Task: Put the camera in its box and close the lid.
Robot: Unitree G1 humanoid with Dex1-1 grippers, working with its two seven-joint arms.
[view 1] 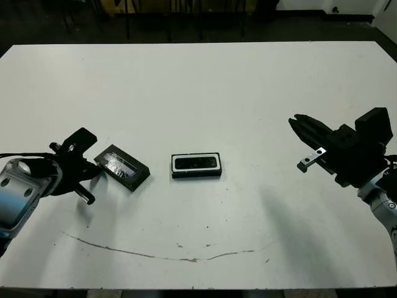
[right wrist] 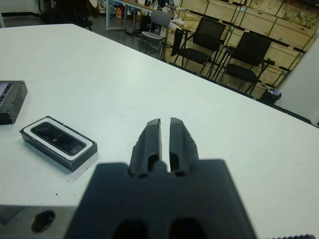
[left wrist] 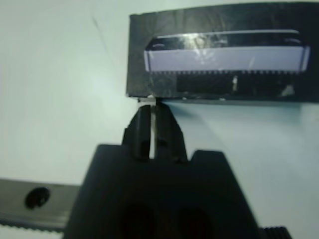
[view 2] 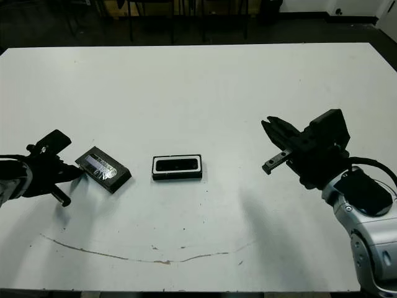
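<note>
Camera, black and oblong, fills the box; both end effectors look pressed together.

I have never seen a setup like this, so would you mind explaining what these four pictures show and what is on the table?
Two pictures come from a stereo camera on a humanoid robot's head, looking down at a white table. The other two come from cameras on its wrists, looking along each gripper's fingers. In the middle lies the box, a black tray with white lining, and the camera already sits inside it. The lid, black with a glossy top, lies to the robot's left, off the box. The left gripper is nearly shut, its tips at the lid's edge. The right gripper hangs above the table, fingers close together, holding nothing.
</note>
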